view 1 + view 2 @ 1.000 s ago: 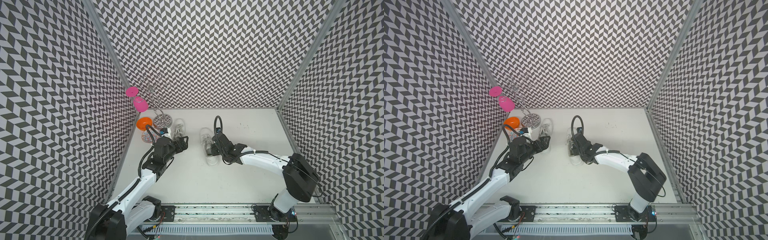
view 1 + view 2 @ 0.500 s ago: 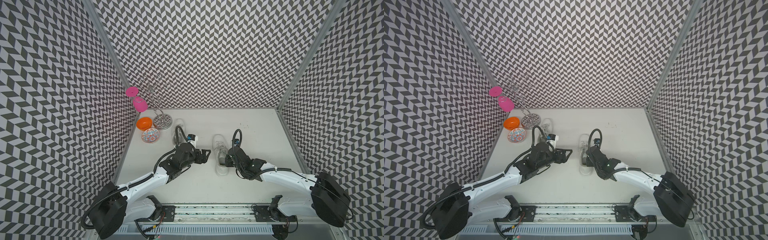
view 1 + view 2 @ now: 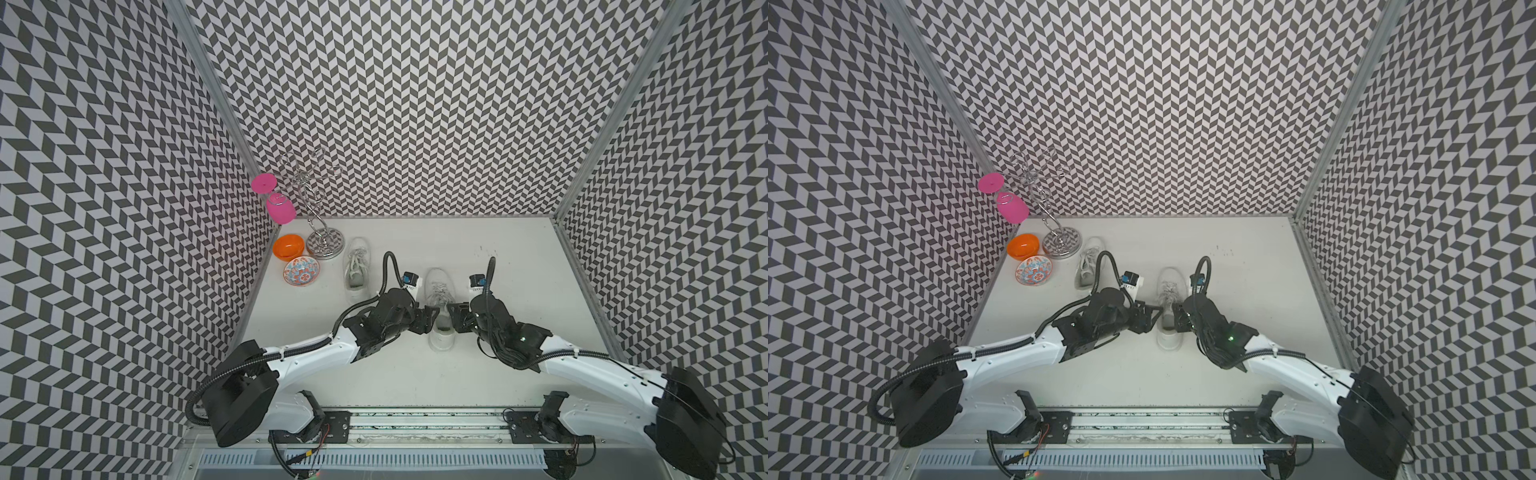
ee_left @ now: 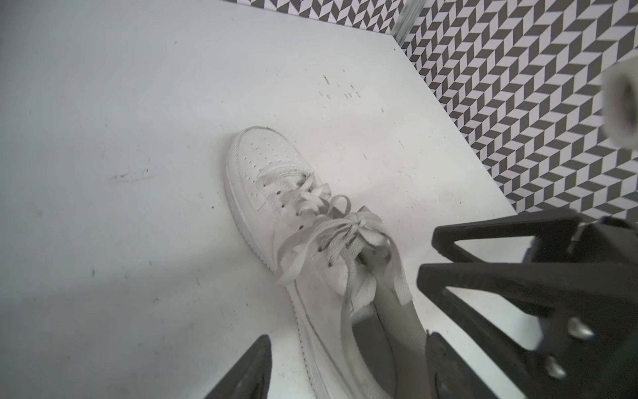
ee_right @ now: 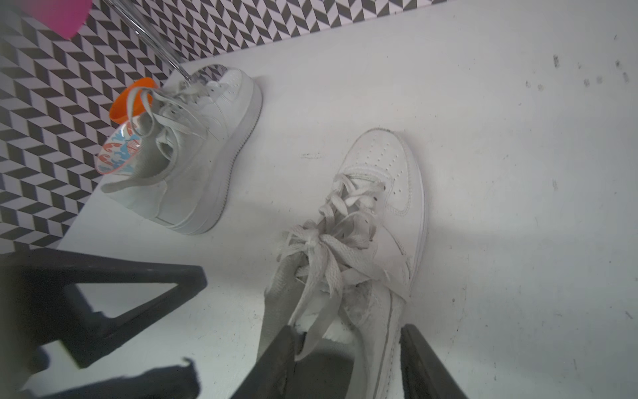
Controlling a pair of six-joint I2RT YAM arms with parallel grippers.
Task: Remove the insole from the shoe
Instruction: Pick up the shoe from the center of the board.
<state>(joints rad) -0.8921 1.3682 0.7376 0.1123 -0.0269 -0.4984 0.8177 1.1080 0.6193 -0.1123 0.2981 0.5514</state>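
Nearest, the two arms are reaching in from the front edge of the table [image 3: 415,374] and meeting at the shoe [image 3: 437,277], which is lying mid-table with its heel toward the near edge and its toe pointing away. The left gripper [image 3: 426,320] is sitting at the shoe's left flank beside the ankle opening. In the left wrist view its jaws are standing apart, straddling the heel end without visibly pressing on it. The right gripper [image 3: 457,318] is mirroring it on the right flank. Its jaws are parted too, one finger lying over the opening by the tongue and the other outside the right wall, and nothing is clamped between them. Bracketing the shoe from both sides looks meant to keep it from sliding while one side goes in for the liner.

The insole [image 4: 373,349] is lying inside the shoe, showing only as a grey bed in the opening, so no lifting is under way yet. Just beyond the opening, the laces [image 3: 441,296] are sitting tied in a loose bow, which is probably narrowing the way in.

Farther off to the left, a second shoe [image 3: 356,266] is standing apart from the work. Beyond it, a patterned bowl [image 3: 301,271], an orange bowl [image 3: 287,246] and a wire rack [image 3: 325,245] holding a pink glass [image 3: 280,210] are crowding the far-left corner, well away from both arms.
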